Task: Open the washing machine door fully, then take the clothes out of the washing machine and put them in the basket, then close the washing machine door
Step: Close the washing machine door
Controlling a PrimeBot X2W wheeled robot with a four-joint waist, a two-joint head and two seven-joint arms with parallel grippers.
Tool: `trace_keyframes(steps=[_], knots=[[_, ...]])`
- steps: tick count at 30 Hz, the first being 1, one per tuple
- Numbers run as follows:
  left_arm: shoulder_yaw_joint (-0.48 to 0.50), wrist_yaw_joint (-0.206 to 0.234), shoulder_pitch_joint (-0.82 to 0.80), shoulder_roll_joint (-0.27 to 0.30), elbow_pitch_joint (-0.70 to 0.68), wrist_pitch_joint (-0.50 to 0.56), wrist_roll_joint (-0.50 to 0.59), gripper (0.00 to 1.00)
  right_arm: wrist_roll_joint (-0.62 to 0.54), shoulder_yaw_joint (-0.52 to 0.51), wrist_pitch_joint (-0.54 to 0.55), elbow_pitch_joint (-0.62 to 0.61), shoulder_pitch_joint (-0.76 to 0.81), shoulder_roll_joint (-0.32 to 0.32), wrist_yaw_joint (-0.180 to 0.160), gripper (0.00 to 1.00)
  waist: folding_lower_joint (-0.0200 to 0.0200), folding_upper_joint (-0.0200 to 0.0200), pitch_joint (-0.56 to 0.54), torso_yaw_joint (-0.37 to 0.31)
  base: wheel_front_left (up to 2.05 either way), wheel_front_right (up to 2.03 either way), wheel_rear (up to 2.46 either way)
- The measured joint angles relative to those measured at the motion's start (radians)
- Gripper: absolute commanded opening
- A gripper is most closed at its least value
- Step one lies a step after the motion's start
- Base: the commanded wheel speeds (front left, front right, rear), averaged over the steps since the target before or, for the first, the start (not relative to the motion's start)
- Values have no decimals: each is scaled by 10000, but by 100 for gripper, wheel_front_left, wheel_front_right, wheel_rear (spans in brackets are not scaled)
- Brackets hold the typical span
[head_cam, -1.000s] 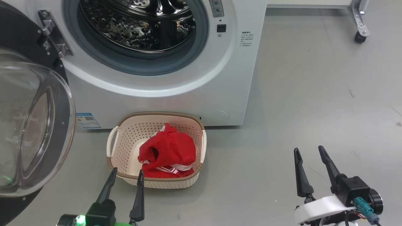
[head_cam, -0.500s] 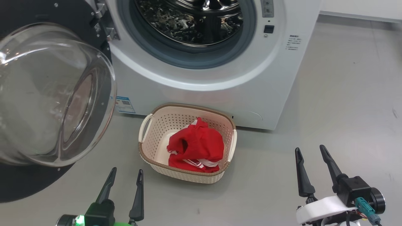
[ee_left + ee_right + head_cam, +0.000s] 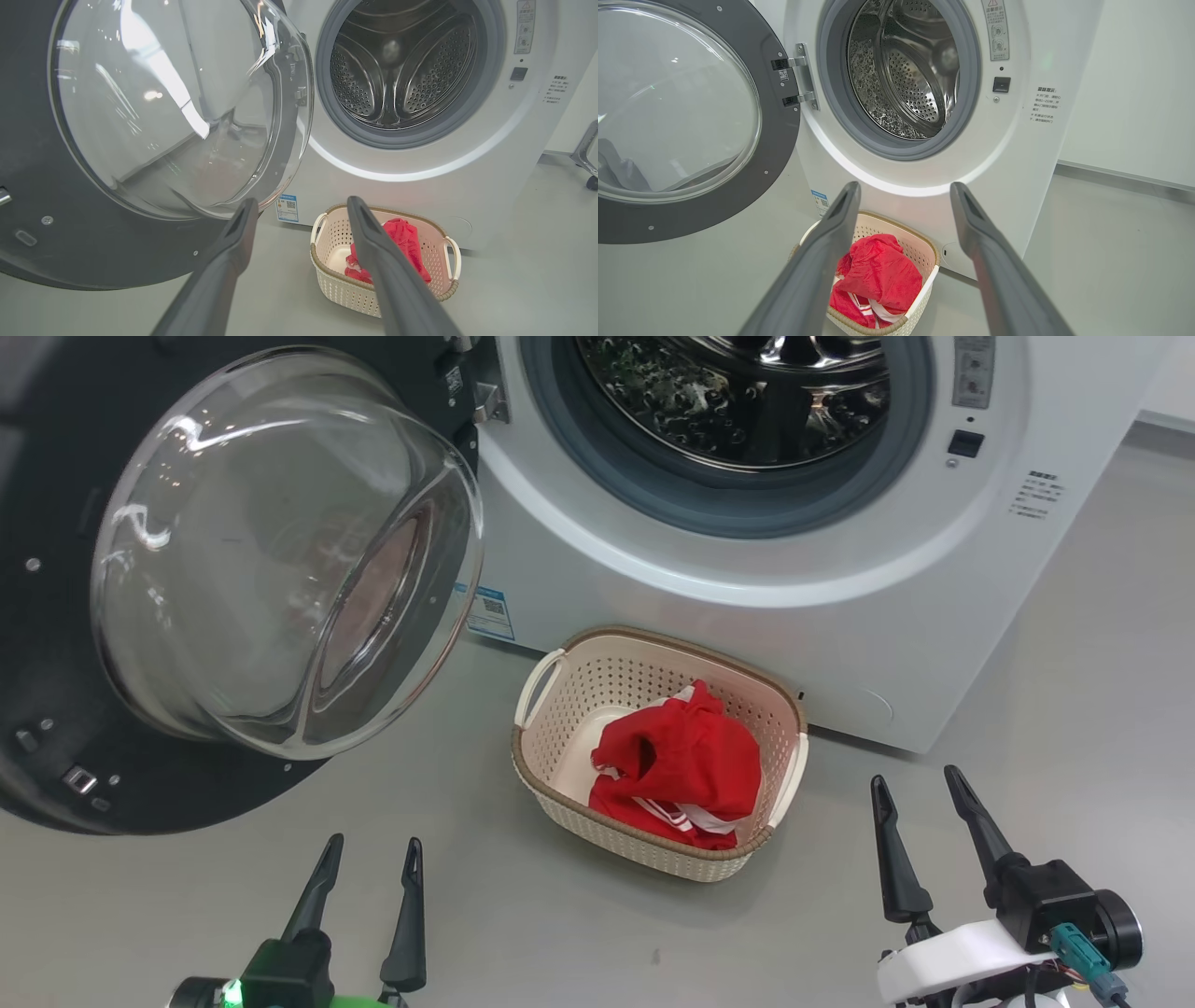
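Washing machine door [image 3: 271, 560]: well to the left of the basket, swung wide open on its metal hinge [image 3: 798, 79]. The black ring faces outward and the clear glass bowl bulges forward. It does not touch the basket.

Left gripper [image 3: 373, 845]: in front of the basket and to its left, high above the floor. Its two dark fingers stand apart with nothing between them. In the left wrist view they [image 3: 301, 205] point toward the gap between the door's edge and the basket.

Blue label [image 3: 485, 613]: on the machine's white front, just behind and left of the basket's back left corner.

Washing machine [image 3: 747, 616]: directly behind the basket, very near its back rim; whether they touch cannot be told. The grey rubber ring and the perforated steel drum [image 3: 738, 392] sit above the basket, with the mouth uncovered.

Basket [image 3: 644, 847]: upright on the grey floor [image 3: 560, 933], turned a little askew to the machine's front, with one loop handle at each short end.

Clothes [image 3: 691, 765]: inside the basket, bunched toward its right half. The red fabric is heaped about to rim level, with white stripes showing at the front edge of the heap.

Right gripper [image 3: 915, 777]: in front of the basket and to its right, well apart from it. Its fingers are spread and hold nothing. In the right wrist view they [image 3: 904, 186] frame the basket and the clothes below.
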Motion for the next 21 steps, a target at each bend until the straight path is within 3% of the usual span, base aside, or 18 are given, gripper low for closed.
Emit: trace_keyframes(steps=[10,21], knots=[[61,33,-1,-2,17,-88,-69,100,-92,153,0,25,-8,-2,136,100,0,0,130,811,0,0,0],[127,77,-1,-2,23,-102,-134,100,-104,199,0,169,-9,0,207,100,0,0,157,910,0,0,0]])
